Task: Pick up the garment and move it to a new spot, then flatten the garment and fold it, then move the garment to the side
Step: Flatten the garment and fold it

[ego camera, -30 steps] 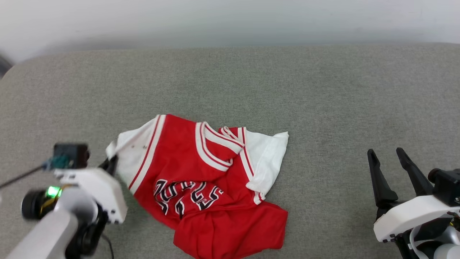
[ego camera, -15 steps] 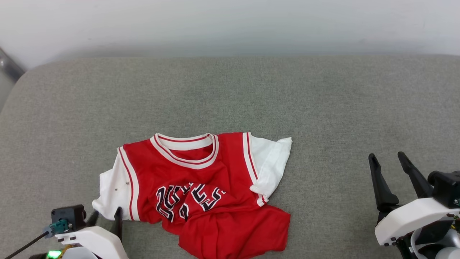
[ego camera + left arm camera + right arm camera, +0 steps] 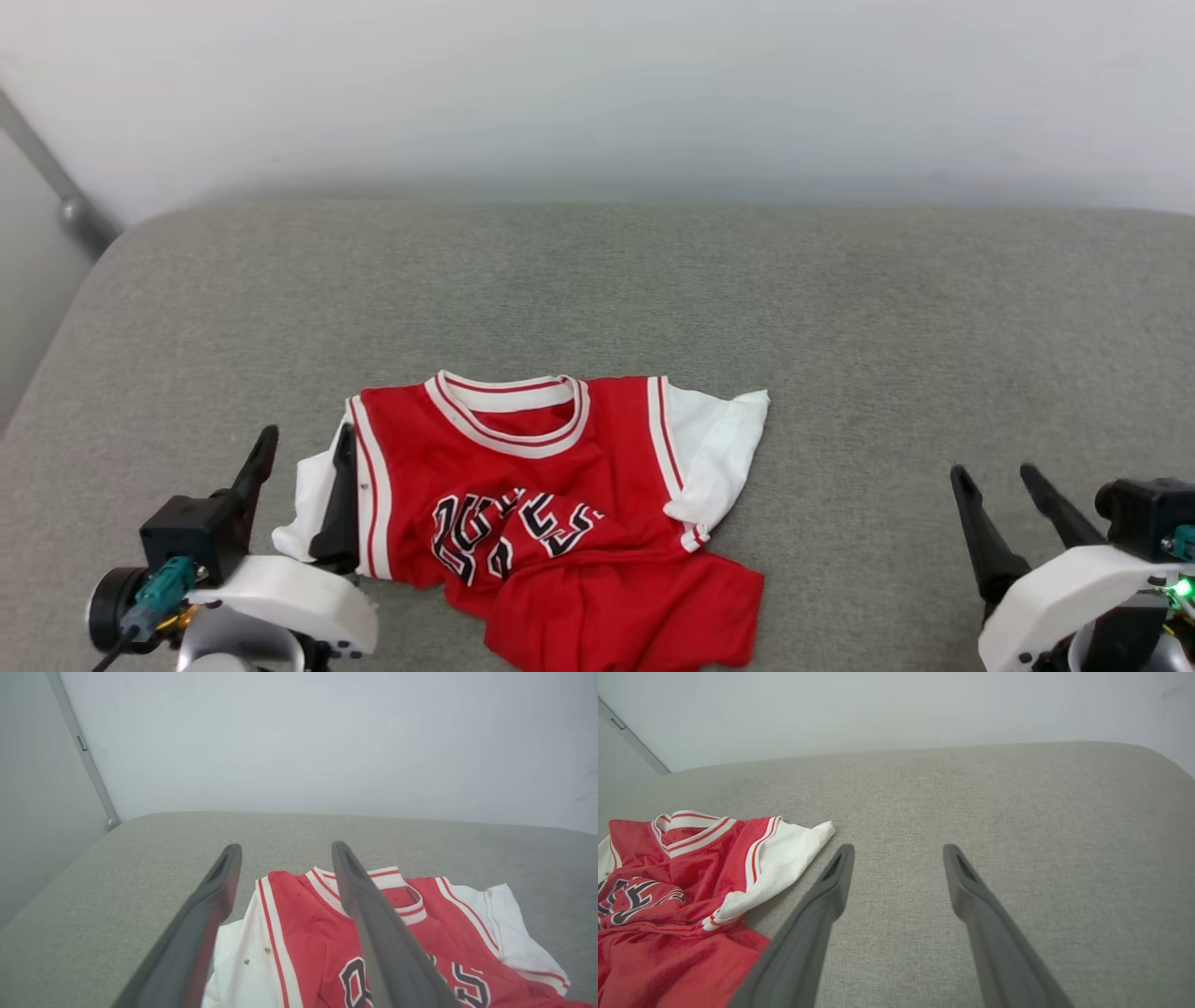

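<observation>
Red jersey cloth, the garment (image 3: 607, 448) lies rumpled on coarse grey upholstery (image 3: 840, 308); left gripper (image 3: 309, 435) and right gripper (image 3: 990, 472) gape wide, empty.

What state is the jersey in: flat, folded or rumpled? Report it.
Rumpled. The garment lies front up on the grey cushion, collar open, but its lower half is bunched and twisted and the lettering is creased.

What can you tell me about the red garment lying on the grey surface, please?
The garment is a red jersey-style shirt of soft fabric, with white sleeves, striped red-white collar and black white-outlined lettering. It lies front up on the grey cushion, upper part spread, lower part crumpled. The open left tool hangs over one sleeve; contact is unclear.
</observation>
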`<state>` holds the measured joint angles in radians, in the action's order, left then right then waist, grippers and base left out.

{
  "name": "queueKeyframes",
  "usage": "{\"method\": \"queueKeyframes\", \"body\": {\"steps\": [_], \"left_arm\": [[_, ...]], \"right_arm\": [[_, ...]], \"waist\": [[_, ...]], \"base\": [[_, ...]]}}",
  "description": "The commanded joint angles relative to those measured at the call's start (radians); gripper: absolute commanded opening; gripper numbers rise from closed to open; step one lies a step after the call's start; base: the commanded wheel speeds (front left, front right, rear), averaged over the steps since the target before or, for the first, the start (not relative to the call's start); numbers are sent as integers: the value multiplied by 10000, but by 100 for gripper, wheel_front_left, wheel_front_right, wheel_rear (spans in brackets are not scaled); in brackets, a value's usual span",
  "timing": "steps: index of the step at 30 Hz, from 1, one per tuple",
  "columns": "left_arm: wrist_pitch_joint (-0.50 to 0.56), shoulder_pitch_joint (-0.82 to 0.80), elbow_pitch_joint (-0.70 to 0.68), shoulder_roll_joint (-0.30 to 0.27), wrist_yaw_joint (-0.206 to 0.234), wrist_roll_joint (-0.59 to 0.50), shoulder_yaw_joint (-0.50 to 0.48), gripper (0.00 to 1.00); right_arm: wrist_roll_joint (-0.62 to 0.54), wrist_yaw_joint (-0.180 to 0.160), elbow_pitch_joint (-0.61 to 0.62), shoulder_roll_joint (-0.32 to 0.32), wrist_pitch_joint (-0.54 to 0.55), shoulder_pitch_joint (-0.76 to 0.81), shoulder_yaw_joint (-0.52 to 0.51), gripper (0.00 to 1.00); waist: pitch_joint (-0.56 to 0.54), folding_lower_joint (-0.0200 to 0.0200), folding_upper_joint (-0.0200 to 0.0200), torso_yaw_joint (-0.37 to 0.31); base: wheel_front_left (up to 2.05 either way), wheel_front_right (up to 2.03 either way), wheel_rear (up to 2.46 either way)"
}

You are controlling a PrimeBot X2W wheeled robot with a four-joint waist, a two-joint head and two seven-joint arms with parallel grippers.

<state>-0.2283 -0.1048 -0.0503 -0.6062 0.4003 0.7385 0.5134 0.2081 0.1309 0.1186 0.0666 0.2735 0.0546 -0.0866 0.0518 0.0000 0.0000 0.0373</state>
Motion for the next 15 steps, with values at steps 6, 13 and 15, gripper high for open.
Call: {"method": "queueKeyframes", "body": {"steps": [6, 13, 15], "left_arm": [[-255, -609, -581, 458, -135, -550, 93, 100], [-341, -1172, -724, 1041, -369, -952, 119, 100], [-360, -1349, -682, 1238, -479, -1027, 115, 100]], "right_arm": [[755, -3, -813, 506, 1590, -501, -71, 100], [1566, -3, -2281, 1073, 3590, -2378, 656, 100], [1706, -3, -2749, 1238, 4101, -2953, 946, 100]], "waist": [[349, 0, 0, 864], [1113, 0, 0, 1664], [1308, 0, 0, 1850]], "base": [[0, 0, 0], [0, 0, 0], [0, 0, 0]]}}
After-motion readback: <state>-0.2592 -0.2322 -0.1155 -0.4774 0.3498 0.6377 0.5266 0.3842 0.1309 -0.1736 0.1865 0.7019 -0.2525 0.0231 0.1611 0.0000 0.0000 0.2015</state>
